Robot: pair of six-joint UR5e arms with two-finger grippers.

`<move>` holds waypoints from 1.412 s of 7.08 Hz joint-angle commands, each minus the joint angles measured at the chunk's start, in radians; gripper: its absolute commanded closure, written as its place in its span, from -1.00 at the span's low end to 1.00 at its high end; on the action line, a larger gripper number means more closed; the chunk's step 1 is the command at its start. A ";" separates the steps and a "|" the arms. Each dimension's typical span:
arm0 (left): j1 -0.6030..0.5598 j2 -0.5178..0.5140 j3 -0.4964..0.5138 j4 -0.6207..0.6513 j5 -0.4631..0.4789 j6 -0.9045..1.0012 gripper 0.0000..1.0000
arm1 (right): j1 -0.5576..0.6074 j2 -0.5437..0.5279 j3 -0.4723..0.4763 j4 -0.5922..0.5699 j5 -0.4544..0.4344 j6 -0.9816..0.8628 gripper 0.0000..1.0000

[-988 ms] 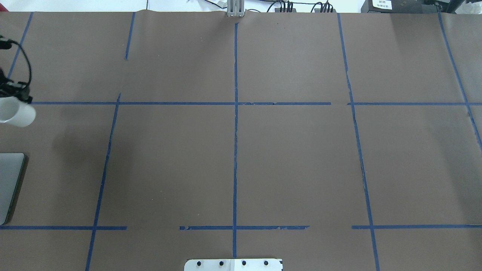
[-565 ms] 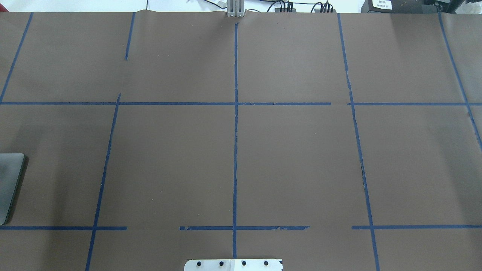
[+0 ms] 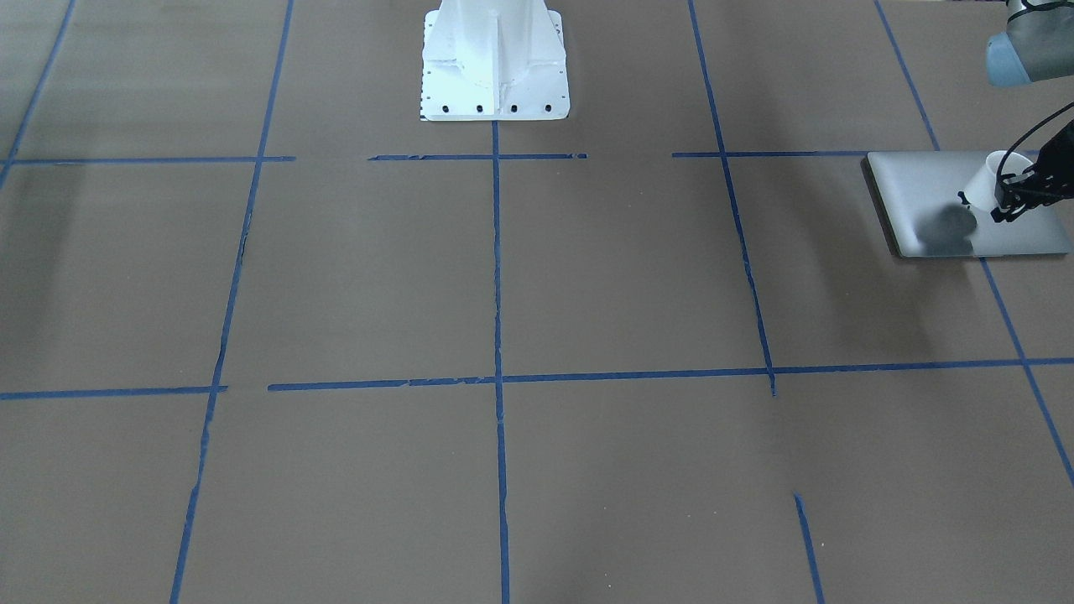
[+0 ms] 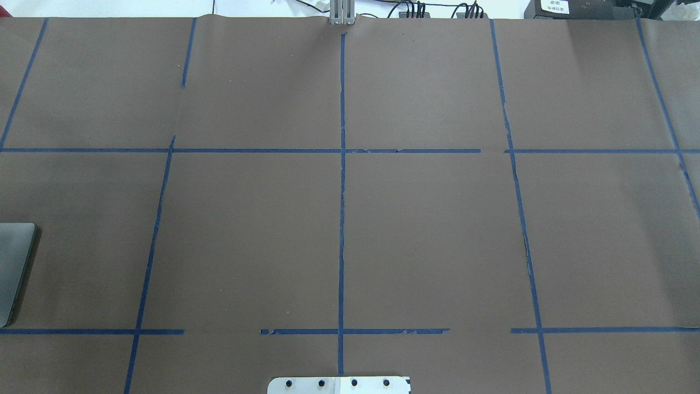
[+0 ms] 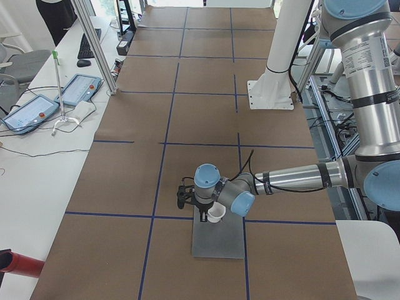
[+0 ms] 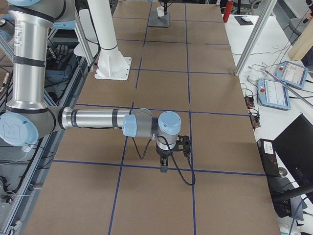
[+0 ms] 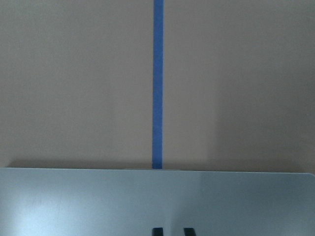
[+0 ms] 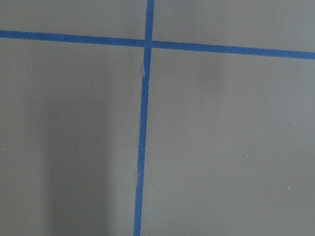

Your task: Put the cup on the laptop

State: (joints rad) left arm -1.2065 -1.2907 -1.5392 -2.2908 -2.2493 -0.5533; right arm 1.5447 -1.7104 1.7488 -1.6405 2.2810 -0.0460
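The silver-grey laptop lies closed at the table's left end; its corner shows in the overhead view. My left gripper is shut on the small white cup and holds it tilted just above the lid, where it casts a dark shadow. The exterior left view shows the cup over the laptop. The left wrist view shows the lid and two dark fingertips, but no cup. My right gripper points down over bare table; I cannot tell if it is open.
Brown paper with blue tape lines covers the table. The white robot base stands at the middle of the robot's side. Tablets and cables lie on a side bench beyond the table edge.
One second ago the cup and left gripper showed at the overhead view's left edge, beyond the laptop. They have since left that view, and the laptop's visible corner has darkened under a shadow.
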 commanded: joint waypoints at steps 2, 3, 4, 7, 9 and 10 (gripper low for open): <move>0.007 -0.001 0.042 -0.058 -0.001 -0.049 1.00 | 0.000 0.000 0.000 0.001 0.000 0.000 -1.00; 0.008 -0.001 0.044 -0.055 -0.001 -0.051 1.00 | 0.000 0.000 0.000 0.001 0.000 0.000 -1.00; 0.008 -0.001 0.044 -0.052 -0.001 -0.053 1.00 | 0.000 0.000 0.000 0.001 0.000 0.000 -1.00; 0.021 -0.002 0.051 -0.045 -0.033 -0.053 1.00 | 0.000 0.000 0.000 -0.001 0.000 0.000 -1.00; 0.027 -0.004 0.068 -0.047 -0.033 -0.047 1.00 | 0.000 0.000 0.000 0.001 0.000 0.000 -1.00; 0.041 -0.008 0.074 -0.052 -0.033 -0.040 -0.12 | 0.000 0.000 0.000 0.001 -0.001 0.000 -1.00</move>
State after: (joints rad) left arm -1.1785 -1.2956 -1.4728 -2.3386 -2.2820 -0.6003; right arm 1.5447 -1.7104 1.7487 -1.6404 2.2808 -0.0460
